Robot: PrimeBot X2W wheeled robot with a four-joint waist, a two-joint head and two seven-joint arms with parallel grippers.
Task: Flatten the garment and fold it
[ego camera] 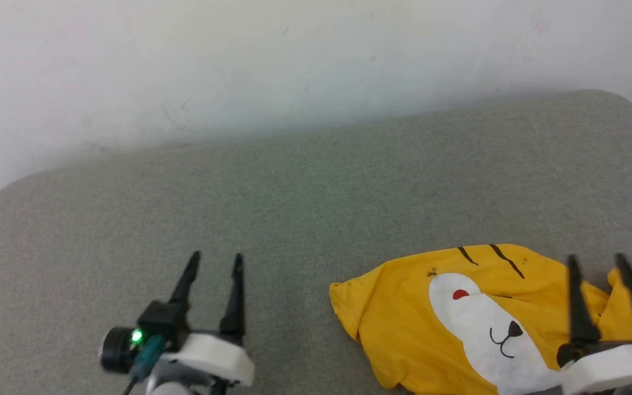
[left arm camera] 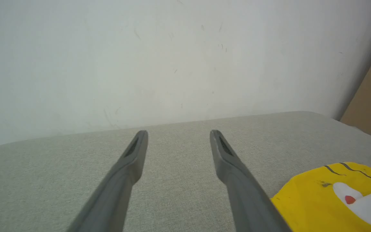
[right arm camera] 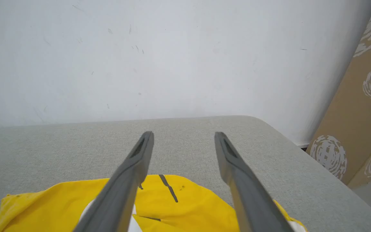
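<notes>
A pale, lightly scuffed wall (ego camera: 239, 55) fills the upper part of the head view. Below it lies a broad grey fabric-covered surface (ego camera: 294, 208) with rounded far corners. In the right wrist view a brown panel (right arm camera: 366, 96) printed with white scribbled ovals stands past the surface's right edge.

The garment (ego camera: 404, 312) – a bright yellow T-shirt – lies rumpled on the surface at the lower right of the head view, print side up. Its near edge is cut off by the frame.

The left gripper (ego camera: 216, 255) sits at the lower left over bare grey fabric, well apart from the shirt, its two dark fingers spread wide and gripping nothing. The right gripper (ego camera: 594, 257) is over the shirt's right side, fingers likewise parted with nothing between them – they do not touch the cloth.

The print shows a white animal face with a red dot, a black nose and mouth, and two black stripes above.
</notes>
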